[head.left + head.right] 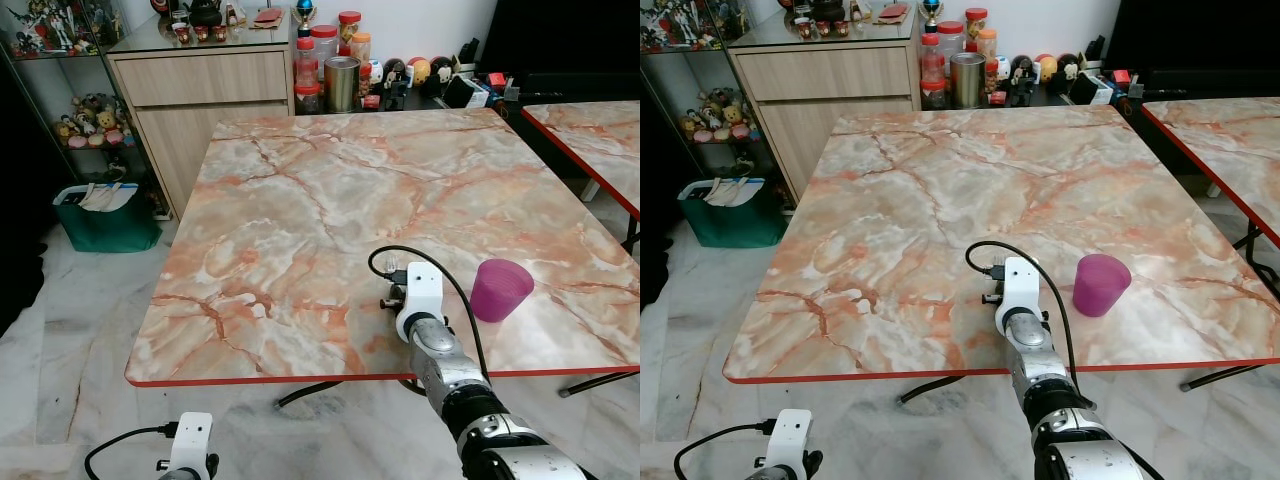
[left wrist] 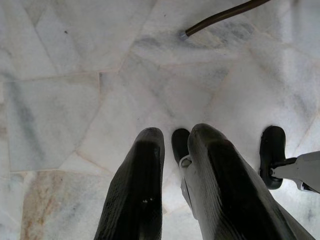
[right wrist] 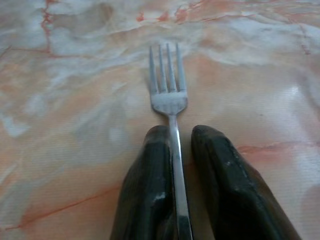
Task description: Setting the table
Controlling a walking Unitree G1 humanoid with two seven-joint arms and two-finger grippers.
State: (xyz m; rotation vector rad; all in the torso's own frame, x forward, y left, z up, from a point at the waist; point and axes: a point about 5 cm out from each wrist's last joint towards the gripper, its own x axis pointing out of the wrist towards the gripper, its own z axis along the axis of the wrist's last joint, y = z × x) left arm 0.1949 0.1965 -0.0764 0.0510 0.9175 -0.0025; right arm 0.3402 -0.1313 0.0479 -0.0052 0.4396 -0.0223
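Right gripper (image 3: 175, 150) is out over the near part of the marble table (image 1: 330, 190), and between its two black fingers (image 3: 150, 170) runs the handle of a fork (image 3: 169, 95). The jaws are narrowed around that handle, though a small gap shows on one side, so whether they truly pinch it cannot be told. The fork's long axis lines up with the fingers, tines pointing straight away from the wrist, toward the table's far side. A purple cup (image 1: 499, 289) stands upright just to the right. Left gripper (image 2: 175, 145) hangs low over the floor (image 2: 75, 75), fingers slightly apart, holding nothing.
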